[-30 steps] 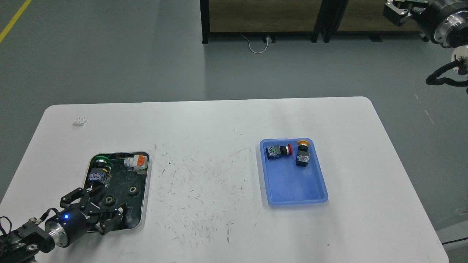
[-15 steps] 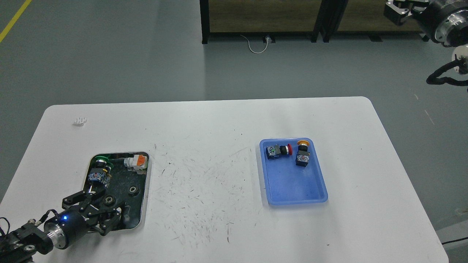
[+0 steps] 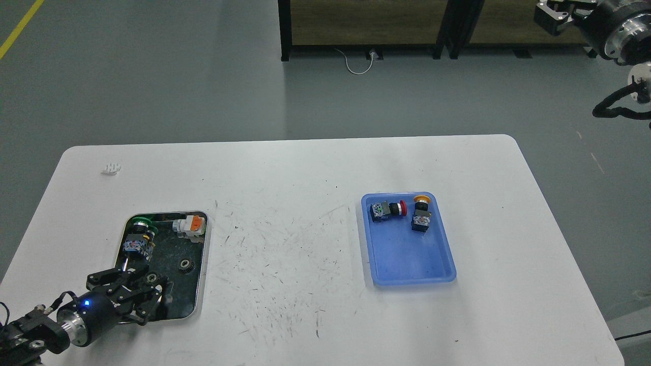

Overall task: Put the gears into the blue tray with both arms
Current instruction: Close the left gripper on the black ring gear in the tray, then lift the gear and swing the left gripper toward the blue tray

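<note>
- Head view: the two gears lie in the steel tray [image 3: 201, 254] at the desk's [image 3: 305, 168] left — one gear [image 3: 186, 265] free on the dark bottom, the other gear [image 3: 151, 278] right at the fingertips of the left hand [image 3: 140, 297].
- Over the last second that left hand has dropped lower and drawn its fingers in around the nearer gear; they are partly closed now, yet whether they actually grip it I cannot tell.
- This looks like the pick of the first gear just being made — nothing has been lifted yet.
- The blue tray [image 3: 450, 262] sits well apart on the right, holding a red-capped switch [image 3: 387, 209] and a yellow-capped switch [image 3: 421, 216] but no gear.
- The right hand [image 3: 554, 15] has not moved, raised at the top right corner, too dark to judge its opening.
</note>
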`<action>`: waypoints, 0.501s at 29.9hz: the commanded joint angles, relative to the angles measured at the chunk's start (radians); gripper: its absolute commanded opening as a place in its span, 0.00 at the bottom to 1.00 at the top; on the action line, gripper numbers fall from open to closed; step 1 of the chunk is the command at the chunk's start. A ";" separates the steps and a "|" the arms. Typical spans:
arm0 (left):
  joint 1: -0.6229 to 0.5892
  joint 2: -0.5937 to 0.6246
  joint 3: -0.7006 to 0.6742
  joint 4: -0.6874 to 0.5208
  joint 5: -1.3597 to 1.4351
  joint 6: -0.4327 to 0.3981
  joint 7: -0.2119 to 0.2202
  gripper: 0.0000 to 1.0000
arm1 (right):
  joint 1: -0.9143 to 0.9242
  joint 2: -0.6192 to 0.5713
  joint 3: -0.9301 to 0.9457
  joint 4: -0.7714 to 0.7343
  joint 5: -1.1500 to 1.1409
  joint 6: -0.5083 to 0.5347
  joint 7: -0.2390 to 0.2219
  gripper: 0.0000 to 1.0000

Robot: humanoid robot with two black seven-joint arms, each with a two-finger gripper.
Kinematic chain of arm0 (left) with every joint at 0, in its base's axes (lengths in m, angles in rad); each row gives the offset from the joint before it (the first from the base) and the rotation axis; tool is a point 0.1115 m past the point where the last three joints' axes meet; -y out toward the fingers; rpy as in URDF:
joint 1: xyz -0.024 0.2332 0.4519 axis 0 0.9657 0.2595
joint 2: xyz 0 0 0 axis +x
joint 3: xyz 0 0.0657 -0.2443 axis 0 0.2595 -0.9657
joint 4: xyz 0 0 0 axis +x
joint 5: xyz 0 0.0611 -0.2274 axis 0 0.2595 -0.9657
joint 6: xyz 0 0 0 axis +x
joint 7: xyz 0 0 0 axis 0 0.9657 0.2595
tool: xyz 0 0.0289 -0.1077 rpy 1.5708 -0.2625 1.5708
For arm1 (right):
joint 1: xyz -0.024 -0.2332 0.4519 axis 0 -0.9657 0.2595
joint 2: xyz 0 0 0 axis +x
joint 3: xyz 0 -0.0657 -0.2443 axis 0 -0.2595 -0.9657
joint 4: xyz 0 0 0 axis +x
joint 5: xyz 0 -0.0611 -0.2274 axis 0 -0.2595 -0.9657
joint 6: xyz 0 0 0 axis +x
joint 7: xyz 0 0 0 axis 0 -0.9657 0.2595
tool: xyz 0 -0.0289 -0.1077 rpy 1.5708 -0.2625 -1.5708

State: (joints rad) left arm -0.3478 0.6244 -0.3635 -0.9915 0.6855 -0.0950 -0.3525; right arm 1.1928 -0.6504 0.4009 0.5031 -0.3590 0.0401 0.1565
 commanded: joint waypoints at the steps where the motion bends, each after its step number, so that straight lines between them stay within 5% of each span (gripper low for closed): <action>1: 0.000 0.001 0.001 -0.001 -0.001 -0.003 0.000 0.41 | -0.001 0.000 0.000 0.000 0.000 0.000 0.000 1.00; 7: -0.002 0.003 0.015 -0.001 0.000 -0.012 0.000 0.32 | -0.001 0.000 0.000 0.000 0.000 -0.002 0.000 1.00; 15: -0.055 0.029 0.012 -0.021 -0.015 -0.029 0.009 0.32 | -0.004 0.000 0.000 0.000 -0.006 -0.006 0.000 1.00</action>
State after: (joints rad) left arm -0.3691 0.6301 -0.3462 -0.9977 0.6812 -0.1146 -0.3514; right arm 1.1904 -0.6504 0.4004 0.5031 -0.3621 0.0349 0.1565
